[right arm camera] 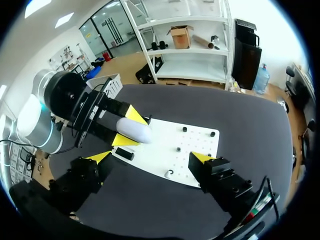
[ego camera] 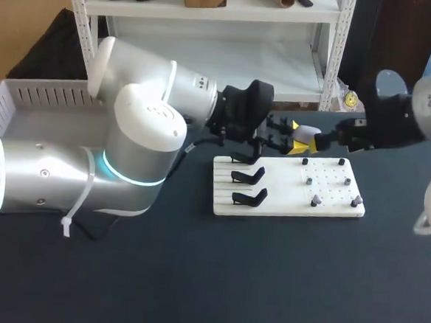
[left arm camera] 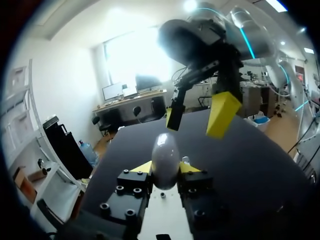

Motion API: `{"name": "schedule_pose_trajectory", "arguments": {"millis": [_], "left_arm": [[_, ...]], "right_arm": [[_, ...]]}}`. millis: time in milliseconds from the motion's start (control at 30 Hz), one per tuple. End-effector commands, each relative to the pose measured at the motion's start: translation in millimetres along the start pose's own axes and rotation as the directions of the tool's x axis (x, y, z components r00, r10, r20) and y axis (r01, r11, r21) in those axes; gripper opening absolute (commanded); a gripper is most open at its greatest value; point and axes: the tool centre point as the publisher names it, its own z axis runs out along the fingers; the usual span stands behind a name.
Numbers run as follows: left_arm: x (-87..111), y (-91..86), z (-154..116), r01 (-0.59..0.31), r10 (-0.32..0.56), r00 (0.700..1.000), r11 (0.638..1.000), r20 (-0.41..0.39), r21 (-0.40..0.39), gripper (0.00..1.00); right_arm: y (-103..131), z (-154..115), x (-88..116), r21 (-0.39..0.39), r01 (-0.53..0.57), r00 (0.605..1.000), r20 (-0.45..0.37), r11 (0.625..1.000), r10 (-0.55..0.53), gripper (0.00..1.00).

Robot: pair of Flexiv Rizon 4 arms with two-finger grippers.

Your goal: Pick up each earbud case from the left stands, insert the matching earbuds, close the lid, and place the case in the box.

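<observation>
**Case lifted, earbuds not yet fitted**

The left tool (left arm camera: 165, 167) is clamped on a white, egg-shaped earbud case (left arm camera: 165, 155), with a yellow tip pressing on either side. It holds the case in the air just beyond the far edge of the white board (ego camera: 287, 189). The right tool (right arm camera: 150, 159) faces it from the other side of that edge with its fingers spread wide and nothing between them.

On the board's left part, all three black stands (ego camera: 248, 177) look bare, so this seems to be a late case, perhaps the last. I judge the pick-up done. Inserting the earbuds, closing the lid and placing the case remain. The lid's position cannot be made out. Small dark pegs (ego camera: 315, 202) dot the board's right part, and whether earbuds sit on them is unclear. The white box (ego camera: 5, 106) lies well left of the board.
</observation>
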Motion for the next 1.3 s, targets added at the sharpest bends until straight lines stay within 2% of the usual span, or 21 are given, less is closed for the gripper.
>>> {"name": "schedule_pose_trajectory", "arguments": {"millis": [33,233,1000,1200,1300], "left_arm": [[-3.3,-3.3,-1.4,-0.010,0.010,1.000,1.000,0.009,-0.007,0.00],[-8.9,-10.3,-5.0,-0.029,0.029,0.999,1.000,0.020,-0.007,0.00],[-5.0,-23.8,-2.7,-0.030,0.029,0.999,0.999,0.023,0.024,0.00],[-2.8,-14.6,-5.6,-0.020,0.020,1.000,1.000,0.009,0.003,0.00],[-7.3,-16.3,-7.3,-0.030,0.030,0.999,1.000,0.018,0.001,0.00]], "right_arm": [[2.2,0.8,0.6,0.048,-0.004,1.000,-0.002,0.999,0.004,1.00],[-0.5,0.8,1.0,0.058,-0.019,1.000,0.002,0.998,0.019,1.00],[-0.8,-13.7,-10.5,0.093,-0.008,0.999,0.034,0.996,0.005,1.00],[3.9,-10.7,-0.5,0.075,0.004,1.000,0.003,0.997,-0.004,1.00],[1.7,-8.9,2.7,0.074,-0.006,1.000,-0.003,0.997,0.006,1.00]]}}
